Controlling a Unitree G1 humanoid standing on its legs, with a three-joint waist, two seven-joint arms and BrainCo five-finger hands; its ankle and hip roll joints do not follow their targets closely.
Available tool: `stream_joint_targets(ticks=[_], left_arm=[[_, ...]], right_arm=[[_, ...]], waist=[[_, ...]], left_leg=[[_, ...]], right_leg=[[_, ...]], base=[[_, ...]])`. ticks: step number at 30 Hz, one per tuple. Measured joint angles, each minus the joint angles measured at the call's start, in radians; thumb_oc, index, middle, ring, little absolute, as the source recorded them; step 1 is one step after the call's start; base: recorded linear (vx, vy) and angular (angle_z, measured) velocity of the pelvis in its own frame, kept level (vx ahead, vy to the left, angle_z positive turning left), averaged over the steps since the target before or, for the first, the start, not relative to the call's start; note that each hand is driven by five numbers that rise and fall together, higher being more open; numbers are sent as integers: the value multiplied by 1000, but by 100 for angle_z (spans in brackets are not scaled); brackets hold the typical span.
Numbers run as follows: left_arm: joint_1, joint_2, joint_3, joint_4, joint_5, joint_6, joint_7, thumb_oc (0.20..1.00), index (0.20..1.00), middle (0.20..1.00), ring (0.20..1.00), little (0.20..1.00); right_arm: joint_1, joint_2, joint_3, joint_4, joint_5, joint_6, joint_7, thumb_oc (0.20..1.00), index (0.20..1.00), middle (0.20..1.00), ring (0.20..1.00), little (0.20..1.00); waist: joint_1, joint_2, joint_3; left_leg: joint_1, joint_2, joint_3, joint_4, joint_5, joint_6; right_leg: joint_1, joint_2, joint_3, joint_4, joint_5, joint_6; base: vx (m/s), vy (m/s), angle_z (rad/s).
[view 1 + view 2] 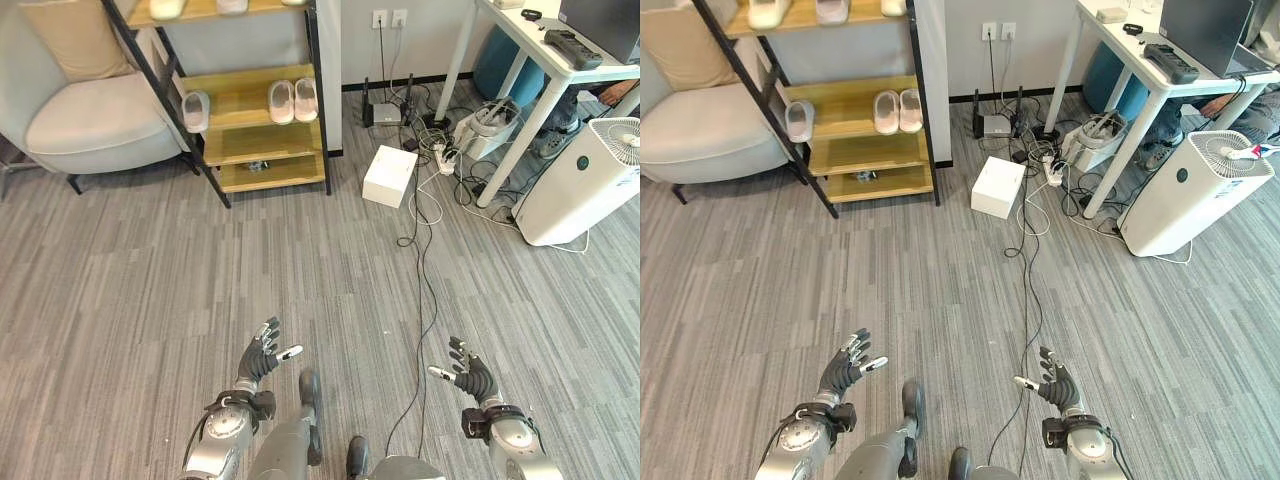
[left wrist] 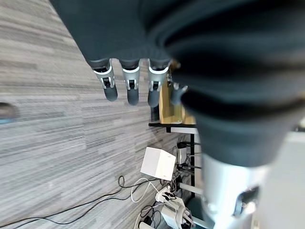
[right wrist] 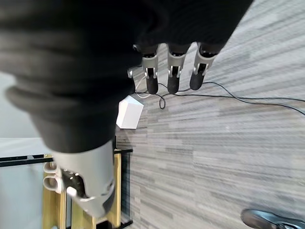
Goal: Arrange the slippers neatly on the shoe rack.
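Standing well back from the shoe rack (image 1: 250, 120) at upper left, both the left robot hand (image 1: 262, 358) and right robot hand (image 1: 468, 374) hang spread and empty, while slippers (image 1: 293, 100) already sit paired on the middle shelf, one grey slipper (image 1: 195, 110) lying apart at that shelf's left end, so the task appears far from complete.

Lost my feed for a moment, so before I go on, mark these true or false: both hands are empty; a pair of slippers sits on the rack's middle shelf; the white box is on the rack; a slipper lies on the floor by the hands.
1. Both hands are empty: true. The left hand and right hand hang open over the carpet.
2. A pair of slippers sits on the middle shelf of the shoe rack: true, side by side.
3. The white box is on the rack: false. It stands on the floor beside it.
4. A slipper lies on the floor by the hands: false. I see only bare carpet there.
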Motion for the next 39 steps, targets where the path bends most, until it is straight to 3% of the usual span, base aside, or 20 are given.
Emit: stream_joint_targets(ticks=[2, 3, 4, 8, 11, 13, 14, 17, 20, 21, 22, 24, 25, 28, 29, 31, 33, 34, 36, 39], left_arm=[[18, 2, 16, -3, 0, -1, 0, 1000, 1000, 1000, 1000, 1000], [29, 1, 26, 1, 0, -1, 0, 1000, 1000, 1000, 1000, 1000], [32, 6, 29, -5, 0, 6, 2, 1000, 1000, 1000, 1000, 1000], [22, 29, 27, 6, 0, 13, 2, 1000, 1000, 1000, 1000, 1000], [-1, 43, 23, 20, 0, 15, 1, 1000, 1000, 1000, 1000, 1000], [-12, 47, -6, 15, 0, 12, -1, 1000, 1000, 1000, 1000, 1000], [-10, 47, -12, 19, 0, 14, -1, 1000, 1000, 1000, 1000, 1000], [-5, 48, -30, 15, 1, 16, -2, 1000, 1000, 1000, 1000, 1000], [4, 56, -49, 4, 4, 18, -10, 1000, 1000, 1000, 1000, 1000], [6, 60, -49, -12, 6, 18, -13, 1000, 1000, 1000, 1000, 1000], [0, 66, -47, -16, 9, 16, -14, 1000, 1000, 1000, 1000, 1000], [-9, 66, -46, -18, 20, 17, -17, 1000, 1000, 1000, 1000, 1000], [-14, 67, -45, -19, 39, 17, -21, 1000, 1000, 1000, 1000, 1000], [-6, 44, -48, -20, 39, 17, -37, 1000, 1000, 1000, 1000, 1000], [-3, 38, -48, -21, 39, 16, -39, 1000, 1000, 1000, 1000, 1000], [4, 8, -46, -19, 38, 17, -38, 1000, 1000, 1000, 1000, 1000], [4, 7, -46, -19, 37, 17, -38, 1000, 1000, 1000, 1000, 1000], [9, 5, -46, -20, 36, 16, -38, 1000, 1000, 1000, 1000, 1000], [21, 13, -44, -18, 27, 16, -38, 1000, 1000, 1000, 1000, 1000], [17, 21, -38, -19, 20, 16, -36, 1000, 1000, 1000, 1000, 1000]], right_arm=[[-4, -8, 0, 1, -1, 1, 2, 1000, 1000, 1000, 1000, 1000], [-5, -3, 0, 6, -1, 1, 2, 1000, 1000, 1000, 1000, 1000], [-4, 5, -3, 6, -3, 3, 4, 1000, 1000, 1000, 1000, 1000], [-3, 50, 13, 2, -21, 4, 16, 1000, 1000, 1000, 1000, 1000], [-24, 59, 39, -5, -24, 3, 28, 1000, 1000, 1000, 1000, 1000], [-19, 62, 37, 5, -40, 4, 30, 1000, 1000, 1000, 1000, 1000], [-21, 64, 37, 7, -40, 5, 30, 1000, 1000, 1000, 1000, 1000], [-10, 60, 37, 5, -40, 6, 30, 1000, 1000, 1000, 1000, 1000], [2, 58, 41, 8, -40, 6, 36, 1000, 1000, 1000, 1000, 1000], [4, 59, 39, 7, -40, 7, 39, 1000, 1000, 1000, 1000, 1000], [-6, 59, 39, 7, -40, 7, 39, 1000, 1000, 1000, 1000, 1000], [-11, 56, 37, 9, -40, 9, 39, 1000, 1000, 1000, 1000, 1000], [-14, 57, 38, 9, -41, 9, 39, 1000, 1000, 1000, 1000, 1000], [-2, 55, 36, 33, -40, 10, 40, 1000, 1000, 1000, 1000, 1000], [7, 52, 36, 36, -40, 11, 40, 1000, 1000, 1000, 1000, 1000], [8, 32, 34, 47, -37, 11, 40, 1000, 1000, 1000, 1000, 1000], [9, 33, 35, 48, -37, 11, 41, 1000, 1000, 1000, 1000, 1000], [10, 26, 35, 46, -36, 9, 40, 1000, 1000, 1000, 1000, 1000], [3, 18, 36, 43, -18, 7, 39, 1000, 1000, 1000, 1000, 1000], [-10, 18, 34, 34, -16, 6, 39, 1000, 1000, 1000, 1000, 1000]], waist=[[7, 7, -13], [6, 3, -16], [4, 3, -21], [14, -13, -46], [19, -17, -64], [29, -12, -75], [35, -9, -76], [30, 18, -81], [33, 75, -65], [42, 78, -63], [45, 79, -61], [42, 82, -60], [44, 75, -59], [35, 73, -62], [37, 60, -69], [39, 85, -80], [50, 65, -71], [68, 45, -64], [70, 54, -68], [60, 27, -52]], left_leg=[[16, -12, 1, 17, -9, 16], [20, -18, 2, 23, 43, 46], [48, -29, -2, 30, 145, 120], [147, -65, -6, 24, 70, 94], [216, -101, -27, 9, 22, 111], [289, -132, -31, 6, -47, 164], [302, -137, -25, 8, -20, 159], [350, -131, -48, 5, -40, 161], [403, -58, -55, 12, -69, 111], [414, -41, -48, 13, -70, 110], [423, -32, -51, 13, -75, 100], [435, -20, -45, 12, -108, 46], [448, -23, -26, 16, -109, 45], [511, -37, -41, 18, -129, 14], [526, -54, -33, 22, -130, 13], [522, -35, -58, 76, -158, -32], [457, -44, -49, 267, -178, -55], [358, -44, -27, 495, -193, -66], [247, 14, -23, 659, -246, -92], [184, 72, -7, 503, -261, -86]], right_leg=[[58, 4, 27, 0, -66, 8], [72, 3, 39, 9, -84, 10], [63, -21, 47, 80, -117, 41], [-32, -97, 54, 388, -173, 82], [-219, -182, 60, 787, -153, 129], [-360, -267, 58, 1037, -149, 131], [-389, -293, 59, 1077, -154, 124], [-468, -313, 45, 1051, -173, 109], [-514, -241, -41, 676, -180, 59], [-496, -191, -27, 508, -160, 73], [-511, -148, -28, 392, -97, 32], [-521, -100, -25, 276, -31, 34], [-523, -72, -26, 210, 35, -6], [-464, -43, -17, 176, 91, -35], [-439, -47, 8, 146, 177, -93], [-403, -33, 1, 132, 193, -110], [-333, -34, 12, 68, 192, -111], [-285, -34, 40, 31, 197, -133], [-239, -4, 41, -1, 194, -170], [-211, -2, 29, 0, 183, -165]], base=[[465, 117, -36], [714, 259, -22], [553, 212, -5], [506, 236, -11], [389, 204, 9], [315, 147, 8], [287, 84, 2], [227, -7, 18], [232, -154, 20], [347, -245, 5], [253, -179, 7], [299, -195, 10], [438, -262, 4], [404, -258, 29], [399, -290, 20], [321, -243, 24], [224, -171, 20], [192, -141, 0], [210, -106, -10], [188, -42, -2]])
